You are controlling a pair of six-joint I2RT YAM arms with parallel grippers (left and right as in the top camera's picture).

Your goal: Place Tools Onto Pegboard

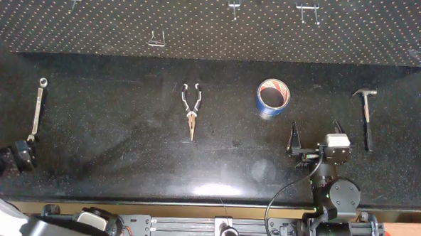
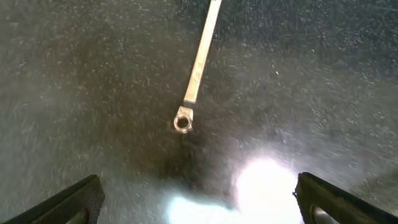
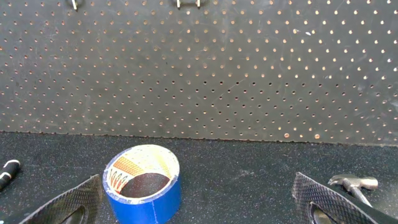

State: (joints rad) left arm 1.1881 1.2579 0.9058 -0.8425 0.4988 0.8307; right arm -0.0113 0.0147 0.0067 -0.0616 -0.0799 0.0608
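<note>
On the worktop point(image 1: 123, 153) below the pegboard point(image 1: 200, 18), spaced for easy picking: wrench point(image 1: 36, 110), needle-nose pliers point(image 1: 191, 110), blue tape roll point(image 1: 273, 97), hammer point(image 1: 366, 116). Left gripper point(image 2: 198, 180) by the wrench, right gripper point(image 3: 198, 180) facing the tape, both jaws wide apart

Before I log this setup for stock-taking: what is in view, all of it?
wrench: 1, silver, table's left end
pliers: 1, silver, table's middle
tape: 1 roll, blue, right of the pliers
hammer: 1, black handle, table's right end
hooks: 4, metal, on the pegboard
pegboard: 1, black, behind the table
table: 1, black
left gripper: 1, black, open, near the wrench's end
right gripper: 1, black, open, near the tape, facing the pegboard
</note>
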